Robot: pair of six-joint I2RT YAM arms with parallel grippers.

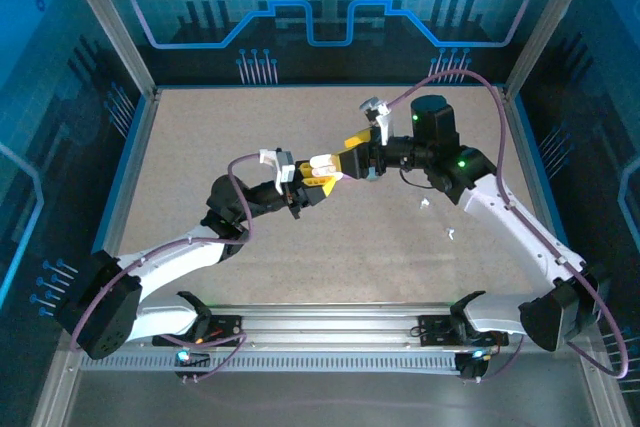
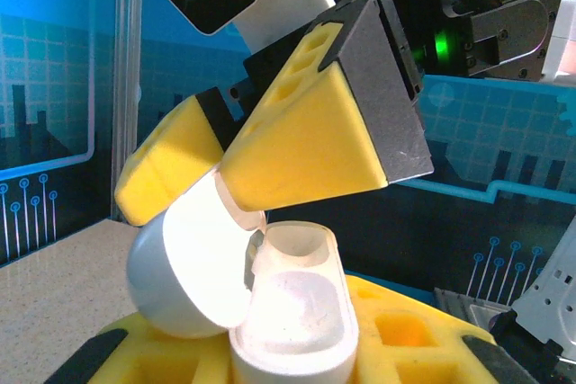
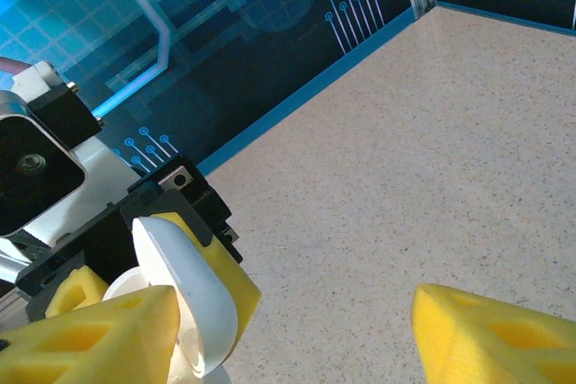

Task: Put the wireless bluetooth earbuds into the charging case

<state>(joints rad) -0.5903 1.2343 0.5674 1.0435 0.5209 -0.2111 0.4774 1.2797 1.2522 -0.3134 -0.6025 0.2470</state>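
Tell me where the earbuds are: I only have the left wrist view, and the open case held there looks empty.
Observer: Top view: two tiny white bits, likely the earbuds, lie on the table beside the right arm, apart from the case.
Operator: Is the right gripper clamping the lid?
Observer: No. In its wrist view the right gripper stands open, the lid beside one finger.
Operator: Where is the case?
Observer: Over the table's middle, in the left gripper.

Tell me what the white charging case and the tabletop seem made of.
Charging case: probably hard plastic, smooth and white, with a soft sheen on its rounded lid. Tabletop: beige with fine dark speckles, perhaps laminate or stone-look composite; faint glare suggests a smooth finish.
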